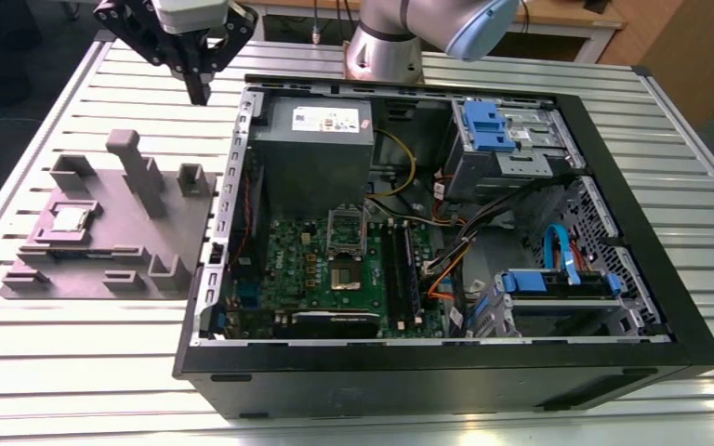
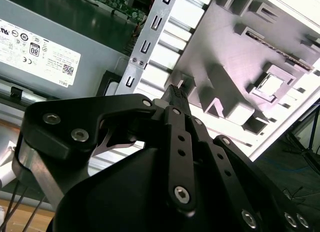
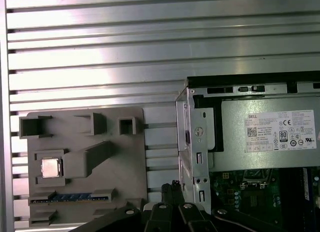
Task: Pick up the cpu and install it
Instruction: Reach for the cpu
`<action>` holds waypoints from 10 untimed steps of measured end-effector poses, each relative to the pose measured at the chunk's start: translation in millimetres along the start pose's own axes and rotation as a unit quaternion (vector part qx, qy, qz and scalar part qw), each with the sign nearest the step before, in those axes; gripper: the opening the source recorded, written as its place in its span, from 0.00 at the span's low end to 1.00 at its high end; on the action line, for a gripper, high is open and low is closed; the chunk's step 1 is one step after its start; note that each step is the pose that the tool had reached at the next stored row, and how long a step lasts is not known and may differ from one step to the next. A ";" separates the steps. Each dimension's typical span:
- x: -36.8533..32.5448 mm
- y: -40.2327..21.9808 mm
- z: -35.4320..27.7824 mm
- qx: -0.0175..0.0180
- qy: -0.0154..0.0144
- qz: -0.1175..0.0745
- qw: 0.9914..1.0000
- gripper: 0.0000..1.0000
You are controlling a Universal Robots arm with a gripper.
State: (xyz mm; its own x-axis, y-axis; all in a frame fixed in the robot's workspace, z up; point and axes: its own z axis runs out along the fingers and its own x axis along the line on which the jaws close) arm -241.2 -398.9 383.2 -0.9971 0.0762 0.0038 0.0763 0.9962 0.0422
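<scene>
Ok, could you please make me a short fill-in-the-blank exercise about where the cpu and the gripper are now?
1. The cpu rests on the grey fixture, to the exterior view's ____ of the computer case.
2. The gripper hangs in the air with its jaws ____.
3. The label on the power supply is ____.

Missing words: left; shut; white.

An open case (image 1: 456, 381) lies on the slatted surface (image 1: 85, 372); inside, a grey power supply (image 1: 313, 149) adjoins the green motherboard (image 1: 295, 269); a grey jig (image 1: 122, 237) stands just beside the case.
</scene>
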 end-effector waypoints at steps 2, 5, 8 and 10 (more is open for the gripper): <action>0.7 -0.1 0.0 0.000 0.000 0.000 1.000 0.10; 1.3 -0.1 0.0 0.000 0.000 0.000 1.000 0.10; 1.8 -0.1 0.0 0.000 0.000 0.000 1.000 0.10; 2.2 -0.2 0.0 0.000 0.000 0.000 1.000 0.10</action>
State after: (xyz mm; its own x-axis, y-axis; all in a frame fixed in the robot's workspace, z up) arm -243.4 -398.9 383.1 -0.9971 0.0762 0.0038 0.0763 0.9962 0.0423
